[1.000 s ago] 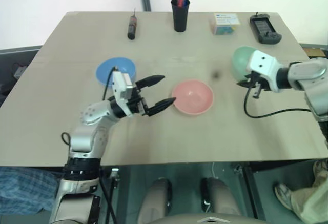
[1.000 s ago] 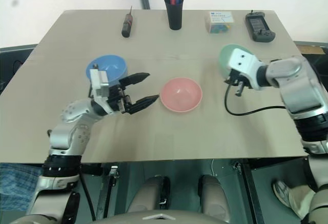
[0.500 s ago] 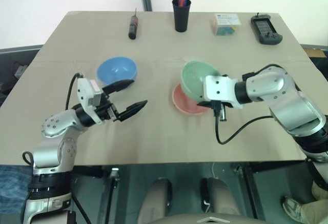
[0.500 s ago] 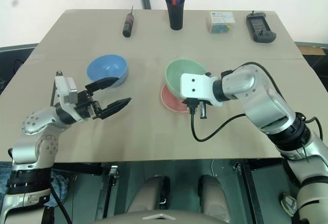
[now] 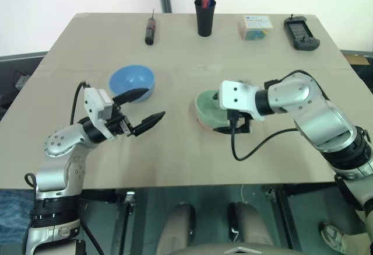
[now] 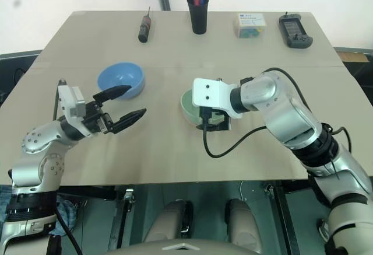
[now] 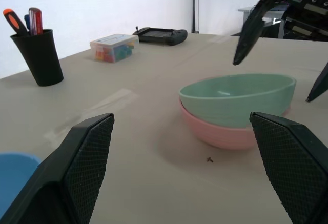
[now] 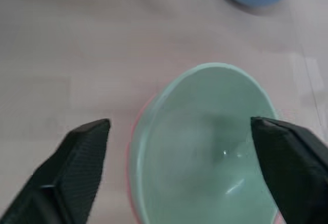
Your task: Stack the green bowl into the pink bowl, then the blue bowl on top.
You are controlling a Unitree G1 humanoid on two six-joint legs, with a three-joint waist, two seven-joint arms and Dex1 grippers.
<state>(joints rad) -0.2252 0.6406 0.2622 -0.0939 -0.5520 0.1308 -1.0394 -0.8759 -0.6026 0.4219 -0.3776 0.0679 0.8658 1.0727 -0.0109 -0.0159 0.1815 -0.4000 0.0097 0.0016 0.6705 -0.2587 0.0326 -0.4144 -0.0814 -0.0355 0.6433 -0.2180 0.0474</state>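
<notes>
Green bowl (image 7: 238,98) sits nested inside the pink bowl (image 7: 218,131) near the middle of the table (image 5: 175,156), tilted a little so one side of its rim rides higher; only a thin salmon edge of the lower bowl shows beneath it. Right gripper (image 6: 213,123) hangs just over the near side of the pair with its two black fingers spread wide, one on each side of the bowl, and nothing appears to be clamped between them, though from the head views the contact is hard to judge. Blue bowl (image 5: 132,81) stands by itself on the robot's left half of the table, well apart from the stack. Left gripper (image 5: 140,110) hovers just beside the blue bowl on its near side, jaws fully parted and empty, pointing toward the stack
</notes>
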